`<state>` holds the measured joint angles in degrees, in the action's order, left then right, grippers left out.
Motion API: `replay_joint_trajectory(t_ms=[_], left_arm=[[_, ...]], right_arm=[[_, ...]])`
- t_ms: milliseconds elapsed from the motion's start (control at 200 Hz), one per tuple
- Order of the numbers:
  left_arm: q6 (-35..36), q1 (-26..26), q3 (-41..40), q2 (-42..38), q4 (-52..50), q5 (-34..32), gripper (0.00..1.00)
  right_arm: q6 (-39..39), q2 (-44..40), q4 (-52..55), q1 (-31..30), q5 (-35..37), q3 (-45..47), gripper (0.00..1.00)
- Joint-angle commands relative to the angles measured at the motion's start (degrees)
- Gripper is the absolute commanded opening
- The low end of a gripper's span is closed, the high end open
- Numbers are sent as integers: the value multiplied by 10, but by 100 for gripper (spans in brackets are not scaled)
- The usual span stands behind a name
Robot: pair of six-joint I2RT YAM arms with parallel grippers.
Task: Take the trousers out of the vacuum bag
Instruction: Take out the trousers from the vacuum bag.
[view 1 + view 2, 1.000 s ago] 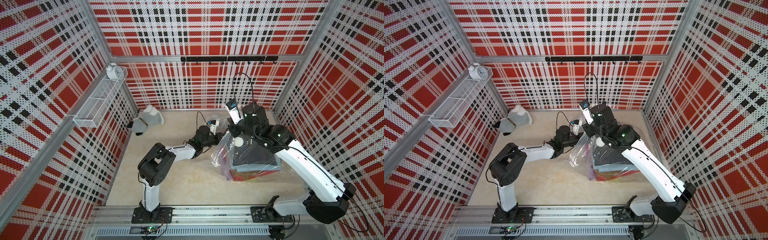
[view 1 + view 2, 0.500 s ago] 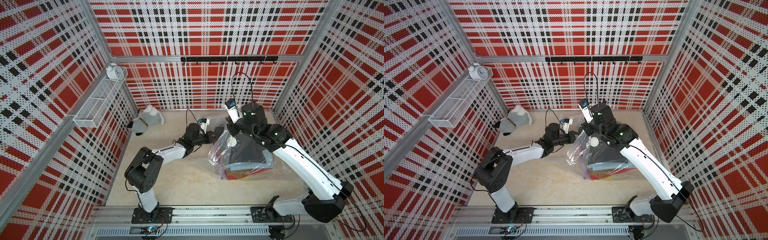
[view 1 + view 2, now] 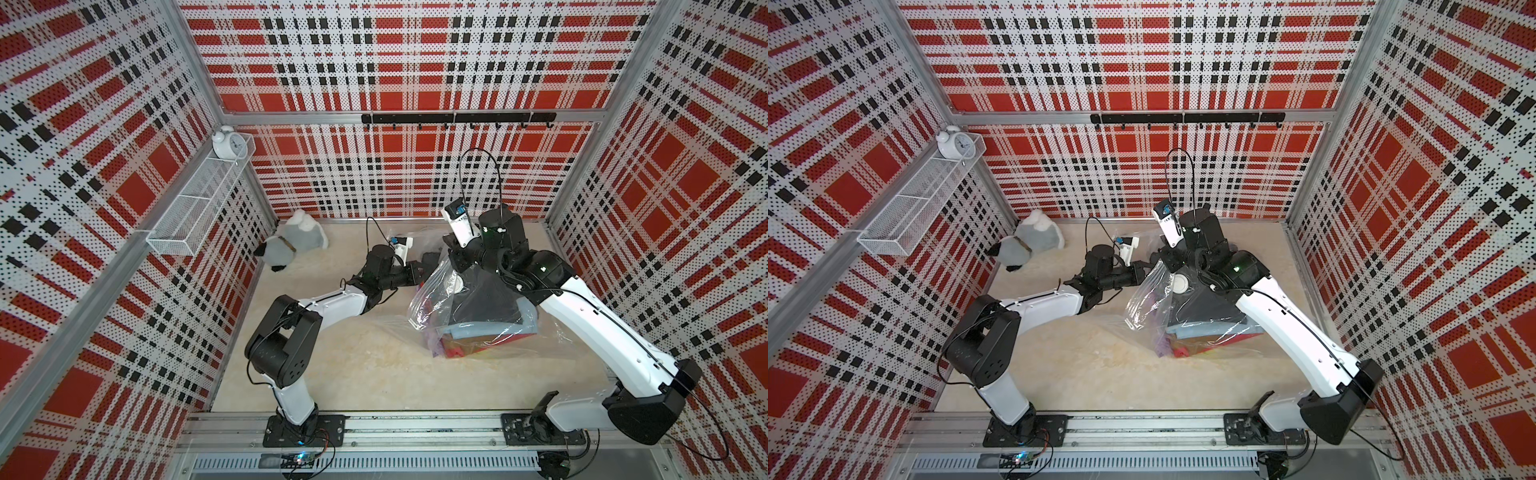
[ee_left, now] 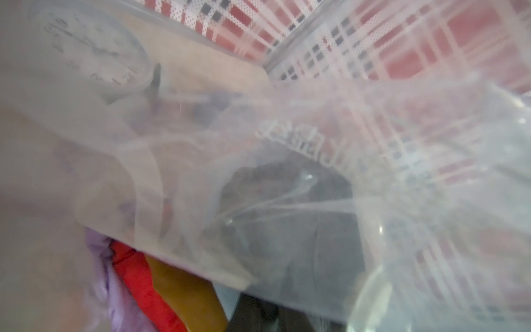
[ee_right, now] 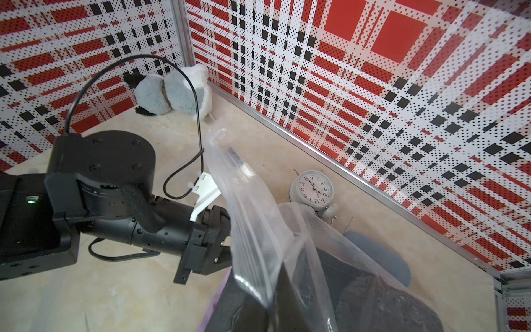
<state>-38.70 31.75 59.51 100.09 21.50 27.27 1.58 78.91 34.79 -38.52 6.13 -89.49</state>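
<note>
Observed right gripper pinching large clear crinkly vacuum bag aloft, likely to loosen folded multicoloured cloth trousers; left gripper near-closed at mouth edge, hold unconfirmed.

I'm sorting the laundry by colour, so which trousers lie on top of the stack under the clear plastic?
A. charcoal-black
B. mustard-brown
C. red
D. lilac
A: in a top view the charcoal-black trousers cover the top of the stack under the vacuum bag, and the other colours show only as edges beneath them.
</note>
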Motion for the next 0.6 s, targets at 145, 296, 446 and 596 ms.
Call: replay_joint_trajectory(t_ms=[145, 296, 446, 596], left_arm=[[49, 51, 8, -7, 48, -32, 10], [55, 76, 9, -7, 40, -49, 5], [36, 70, -14, -29, 31, -65, 0], [22, 44, -61, -84, 20, -83, 0]], right_arm=[[-37, 54, -67, 6, -40, -42, 0], [-38, 100, -74, 6, -30, -83, 0], [-34, 123, -75, 7, 11, -103, 0], [-32, 124, -70, 15, 19, -96, 0]])
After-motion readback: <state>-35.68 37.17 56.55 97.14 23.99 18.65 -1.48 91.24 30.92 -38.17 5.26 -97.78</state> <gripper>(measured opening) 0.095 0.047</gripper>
